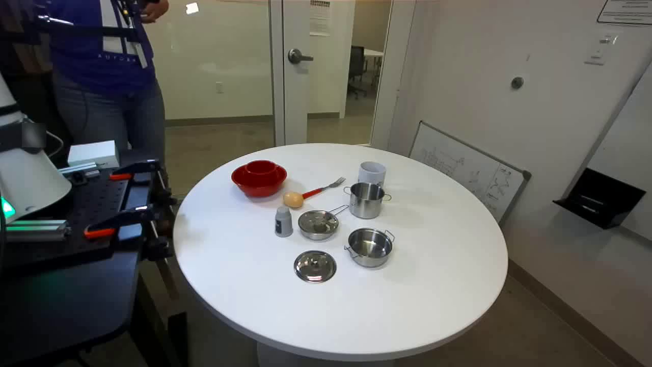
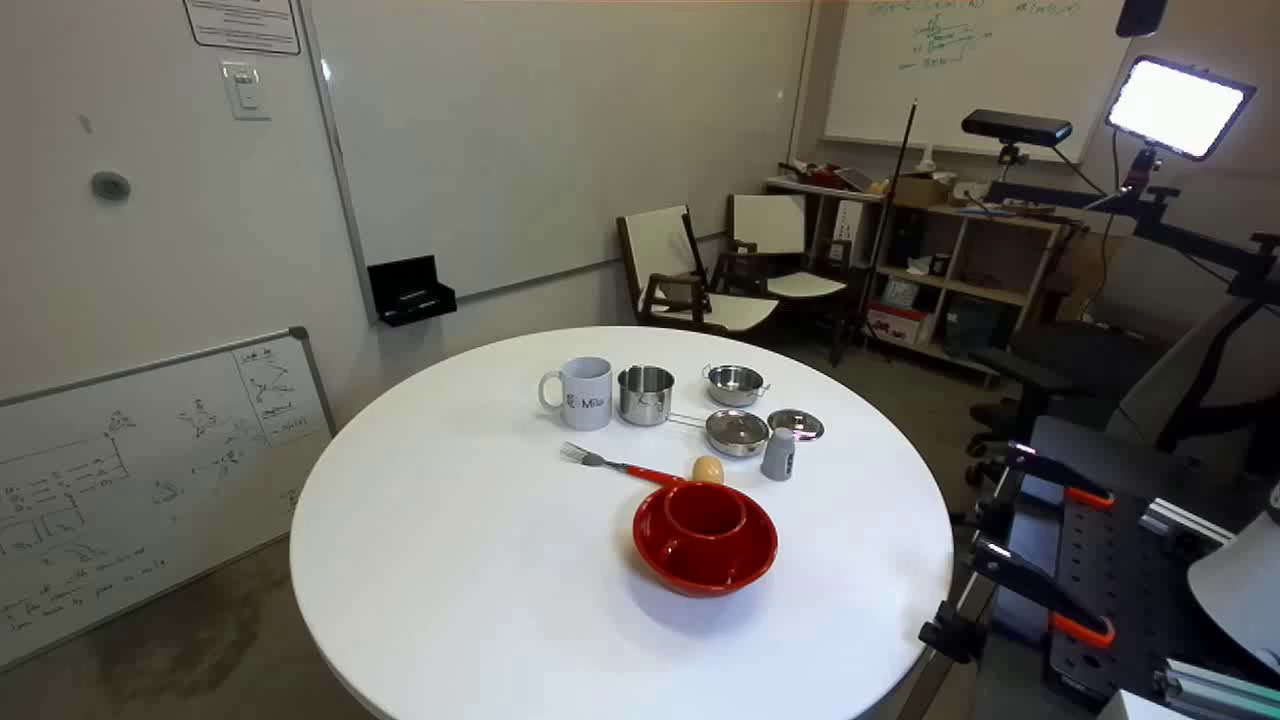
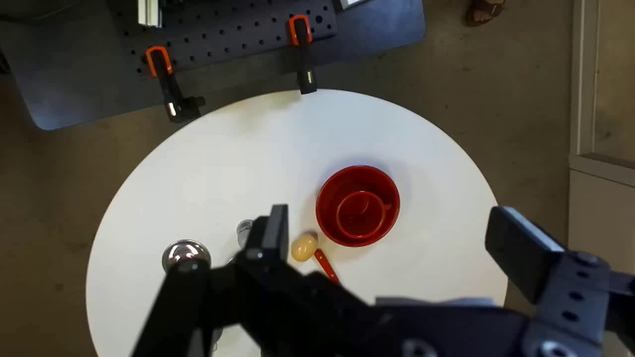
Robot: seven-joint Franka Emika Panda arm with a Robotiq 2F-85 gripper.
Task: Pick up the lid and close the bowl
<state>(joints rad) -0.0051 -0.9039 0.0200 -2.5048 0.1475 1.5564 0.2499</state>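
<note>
The lid (image 1: 315, 266) is a shallow, round, shiny steel disc lying flat on the white table. It also shows in an exterior view (image 2: 796, 424) and at the left in the wrist view (image 3: 184, 252). The bowl (image 1: 365, 204) is a straight-sided, tall steel pot with wire handles, upright and uncovered. It also shows beside a mug in an exterior view (image 2: 645, 398); in the wrist view it is mostly or wholly hidden behind the gripper. My gripper (image 3: 389, 222) is wide open and empty, high above the table. It is out of sight in both exterior views.
A wider, lower steel bowl (image 1: 370, 248), a covered steel pan (image 1: 318, 225) and a grey shaker (image 1: 283, 222) stand near the lid. A white mug (image 2: 585, 393) stands by the bowl. A red bowl (image 3: 330, 198) holding a red cup, an egg (image 3: 304, 247) and a fork (image 2: 650, 474) are grouped together.
</note>
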